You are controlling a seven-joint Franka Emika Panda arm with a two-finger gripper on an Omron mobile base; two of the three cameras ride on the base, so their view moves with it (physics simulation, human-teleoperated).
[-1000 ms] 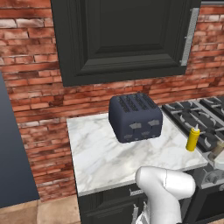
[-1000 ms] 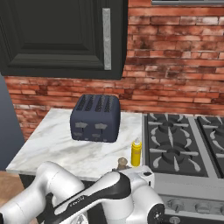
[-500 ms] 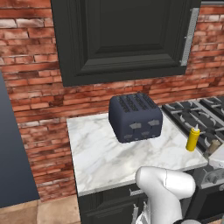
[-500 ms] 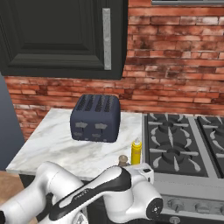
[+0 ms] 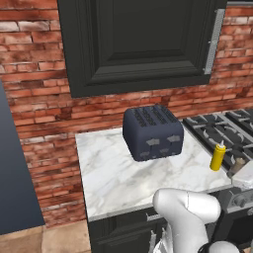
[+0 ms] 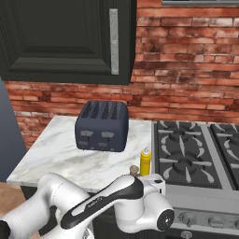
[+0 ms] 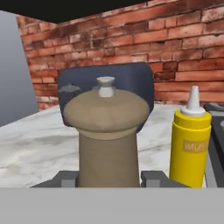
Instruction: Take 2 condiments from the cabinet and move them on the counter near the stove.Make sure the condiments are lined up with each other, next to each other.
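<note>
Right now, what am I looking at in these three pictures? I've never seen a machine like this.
It is a simulated kitchen with a white robot arm. Two pictures come from cameras on its base, behind it to the left and right. The third comes from a camera on its hand, looking along the gripper. On the marble counter stand a dark toaster and a yellow squeeze bottle, beside the stove. The fingers sit on either side of a tan shaker jar, shut on it, next to the bottle. The black cabinet above is closed.

Toaster (image 5: 152, 133) blocks counter (image 5: 113, 173) rear; front seemingly free.
</note>
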